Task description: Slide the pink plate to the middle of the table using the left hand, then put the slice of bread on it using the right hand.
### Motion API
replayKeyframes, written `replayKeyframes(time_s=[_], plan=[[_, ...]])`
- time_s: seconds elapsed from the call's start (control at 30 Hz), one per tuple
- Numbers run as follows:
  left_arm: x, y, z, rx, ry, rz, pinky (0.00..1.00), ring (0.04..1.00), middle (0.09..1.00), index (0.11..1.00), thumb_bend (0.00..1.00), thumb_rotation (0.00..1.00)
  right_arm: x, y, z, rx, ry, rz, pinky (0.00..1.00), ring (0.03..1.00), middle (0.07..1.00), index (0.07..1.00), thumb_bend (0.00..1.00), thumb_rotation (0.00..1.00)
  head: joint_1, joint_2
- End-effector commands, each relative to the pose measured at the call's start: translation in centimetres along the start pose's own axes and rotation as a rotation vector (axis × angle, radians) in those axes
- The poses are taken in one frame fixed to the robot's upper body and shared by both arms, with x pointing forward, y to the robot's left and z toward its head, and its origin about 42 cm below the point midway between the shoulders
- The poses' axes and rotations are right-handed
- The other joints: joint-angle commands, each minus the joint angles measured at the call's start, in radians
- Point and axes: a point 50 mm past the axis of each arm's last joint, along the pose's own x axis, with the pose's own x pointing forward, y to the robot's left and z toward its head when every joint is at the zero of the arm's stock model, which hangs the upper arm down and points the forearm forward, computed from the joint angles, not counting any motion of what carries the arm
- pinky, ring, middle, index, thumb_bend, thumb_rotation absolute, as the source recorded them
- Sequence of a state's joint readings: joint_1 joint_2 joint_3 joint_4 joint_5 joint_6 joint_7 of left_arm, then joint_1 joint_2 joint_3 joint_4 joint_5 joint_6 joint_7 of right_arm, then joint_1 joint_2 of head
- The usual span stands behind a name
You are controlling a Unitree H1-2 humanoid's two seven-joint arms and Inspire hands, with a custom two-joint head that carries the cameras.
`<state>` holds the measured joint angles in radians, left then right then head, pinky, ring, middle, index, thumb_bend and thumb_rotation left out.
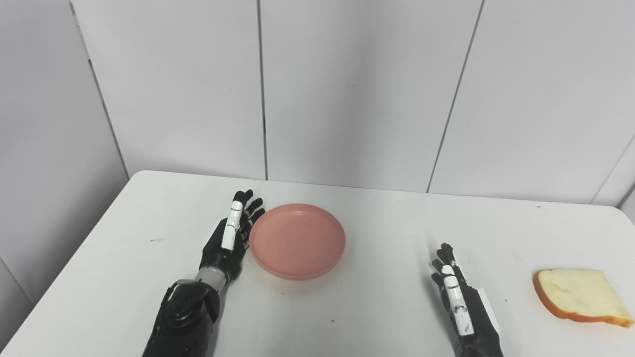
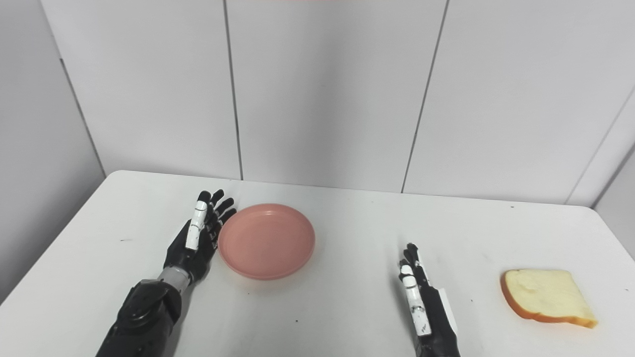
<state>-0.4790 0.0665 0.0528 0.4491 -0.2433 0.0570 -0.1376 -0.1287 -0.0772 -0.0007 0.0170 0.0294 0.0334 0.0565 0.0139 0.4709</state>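
Observation:
The pink plate (image 1: pixel 297 240) lies empty on the white table (image 1: pixel 387 307), a little left of its middle. My left hand (image 1: pixel 230 238) stands on edge, open with fingers straight, right against the plate's left rim. The slice of bread (image 1: pixel 580 296) lies flat at the table's right side. My right hand (image 1: pixel 459 297) is open and empty, on edge near the front, well left of the bread and right of the plate. The same scene shows in the right eye view: plate (image 2: pixel 267 240), left hand (image 2: pixel 197 238), bread (image 2: pixel 545 296), right hand (image 2: pixel 421 302).
A white panelled wall (image 1: pixel 347 89) stands behind the table's far edge. The table's left edge runs diagonally at the lower left.

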Motion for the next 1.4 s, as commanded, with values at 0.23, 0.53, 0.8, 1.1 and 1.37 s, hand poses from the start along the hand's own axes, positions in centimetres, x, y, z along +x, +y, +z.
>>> replayKeyframes(time_s=[0.23,0.53,0.8,1.1,1.37], plan=[[0.2,-3.5,-0.9,-0.023,0.027,-0.117,0.96,0.968,0.977,0.986,0.74,0.99,0.2,0.8,-1.2,-0.002,0.047,0.006,0.94,0.950,0.981,0.992,0.28,1.00,-0.029,0.012],[-0.2,-5.4,-2.3,-0.068,0.082,-0.172,0.98,0.972,0.976,0.983,0.73,0.96,0.2,1.2,-1.0,-0.011,0.047,0.007,0.93,0.944,0.976,0.982,0.30,1.00,-0.044,0.026],[-0.6,-5.7,-3.5,-0.097,0.112,-0.176,1.00,0.985,0.988,0.999,0.74,0.99,0.1,1.3,-0.8,-0.004,0.062,-0.002,0.93,0.944,0.975,0.980,0.31,1.00,-0.048,0.033],[-0.9,-5.4,-3.8,-0.140,0.117,-0.143,1.00,0.991,0.994,1.000,0.75,0.99,-0.1,0.9,-0.5,-0.013,0.039,-0.028,0.93,0.942,0.970,0.975,0.31,1.00,-0.075,0.038],[-1.2,-4.3,-3.9,-0.143,0.121,-0.120,1.00,0.986,0.987,0.994,0.74,0.98,1.3,-1.8,2.5,-0.069,-0.096,-0.073,0.94,0.954,0.981,0.994,0.49,1.00,-0.189,0.027]])
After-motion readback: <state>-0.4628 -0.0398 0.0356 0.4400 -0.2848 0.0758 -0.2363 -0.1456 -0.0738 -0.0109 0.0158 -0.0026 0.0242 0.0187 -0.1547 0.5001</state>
